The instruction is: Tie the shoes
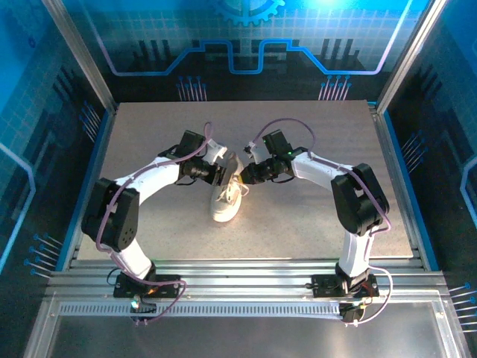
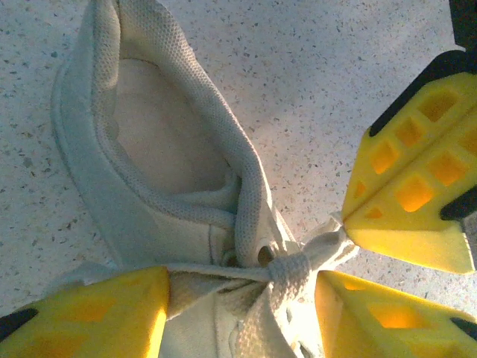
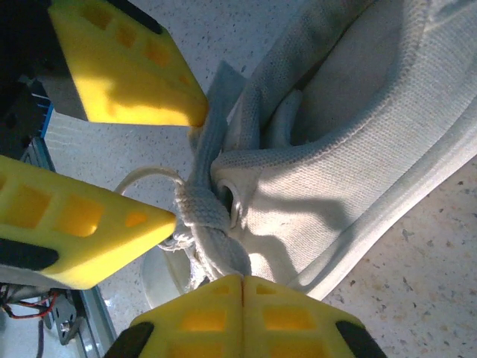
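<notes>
The white canvas shoe point(image 1: 226, 205) lies at mid-table with its opening up, seen close in the left wrist view point(image 2: 134, 149) and the right wrist view point(image 3: 358, 149). Its pale flat laces cross in a knot point(image 2: 287, 265) point(image 3: 201, 212) at the top eyelets. My left gripper point(image 1: 222, 177) point(image 2: 242, 313) point(image 3: 190, 168) is open, with its yellow fingers on either side of that knot and the tongue. My right gripper point(image 1: 243, 177) point(image 2: 346, 220) point(image 3: 242, 280) is shut on a lace strand that comes out of the knot, right beside the shoe.
The speckled grey table point(image 1: 313, 216) has free room on all sides of the shoe. Blue panel walls and metal posts fence it in, and a slotted metal rail point(image 1: 238, 306) runs along the near edge by the arm bases.
</notes>
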`<state>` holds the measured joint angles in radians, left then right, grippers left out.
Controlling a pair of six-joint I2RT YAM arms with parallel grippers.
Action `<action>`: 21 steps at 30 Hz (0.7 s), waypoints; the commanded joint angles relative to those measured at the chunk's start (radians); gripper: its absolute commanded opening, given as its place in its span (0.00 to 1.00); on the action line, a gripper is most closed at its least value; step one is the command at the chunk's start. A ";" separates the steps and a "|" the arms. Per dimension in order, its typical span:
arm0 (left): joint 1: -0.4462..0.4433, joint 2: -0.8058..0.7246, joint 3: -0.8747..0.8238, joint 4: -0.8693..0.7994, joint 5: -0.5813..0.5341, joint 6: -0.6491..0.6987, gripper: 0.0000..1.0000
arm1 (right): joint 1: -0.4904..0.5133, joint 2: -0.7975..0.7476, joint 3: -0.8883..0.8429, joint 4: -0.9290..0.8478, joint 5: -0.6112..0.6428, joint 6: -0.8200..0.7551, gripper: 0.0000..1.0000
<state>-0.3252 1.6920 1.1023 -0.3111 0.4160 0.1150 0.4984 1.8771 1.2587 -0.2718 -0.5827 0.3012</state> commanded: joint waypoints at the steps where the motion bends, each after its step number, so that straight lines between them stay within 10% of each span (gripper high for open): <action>1: -0.012 0.028 0.033 -0.029 0.009 0.024 0.54 | 0.009 -0.003 0.022 -0.010 0.006 -0.011 0.00; 21: 0.014 0.074 0.045 -0.046 -0.096 -0.036 0.49 | -0.061 -0.135 -0.099 -0.053 0.067 -0.047 0.00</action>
<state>-0.3244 1.7504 1.1252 -0.3202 0.3664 0.0902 0.4603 1.7855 1.1824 -0.2901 -0.5304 0.2775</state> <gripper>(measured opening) 0.487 0.047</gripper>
